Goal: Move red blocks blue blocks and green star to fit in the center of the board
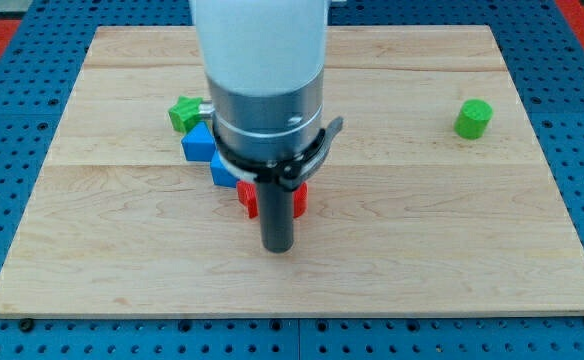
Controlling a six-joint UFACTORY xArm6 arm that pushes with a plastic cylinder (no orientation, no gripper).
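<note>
My tip [277, 248] rests on the wooden counter [422, 240], just below the red blocks [248, 197]. My pincer is in view. The blue blocks [199, 143] and green star [183, 113] sit up-left; a green cylinder [473, 118] lies far right.

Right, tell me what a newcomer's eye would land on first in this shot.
First, the arm's big white and silver body at the view's top centre, ending in the dark rod whose tip rests on the wooden board. Just behind the rod sits a huddle of blocks: a green block, a blue block and red blocks, partly hidden. Far off at the view's right, a lone green cylinder stands apart.
</note>
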